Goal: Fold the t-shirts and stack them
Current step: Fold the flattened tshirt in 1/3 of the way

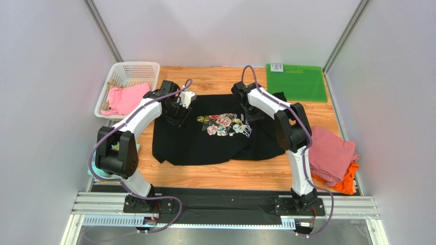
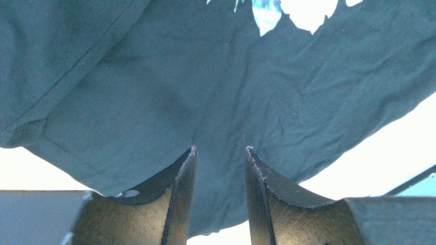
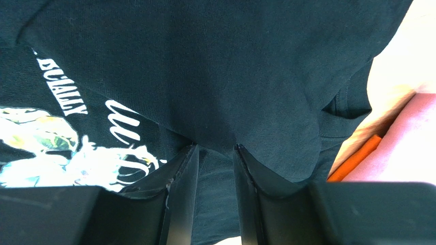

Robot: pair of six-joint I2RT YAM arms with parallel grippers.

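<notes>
The black t-shirt (image 1: 204, 143) lies spread on the wooden table, floral print (image 1: 224, 124) facing up. My left gripper (image 1: 176, 116) is above its upper left part. In the left wrist view my left gripper (image 2: 220, 149) is open, its tips above wrinkled black cloth (image 2: 215, 92) that shows in the gap. My right gripper (image 1: 252, 116) is down on the shirt just right of the print. In the right wrist view my right gripper (image 3: 216, 147) is open, with a fold of black cloth (image 3: 245, 76) at its tips. A folded dusty-pink t-shirt (image 1: 331, 153) lies on an orange one (image 1: 349, 181) at the right edge.
A white basket (image 1: 130, 69) at the back left holds a pink garment (image 1: 125, 98). A green mat (image 1: 296, 81) lies flat at the back right. Grey walls close in both sides. Bare wood (image 1: 215, 173) runs along the front of the shirt.
</notes>
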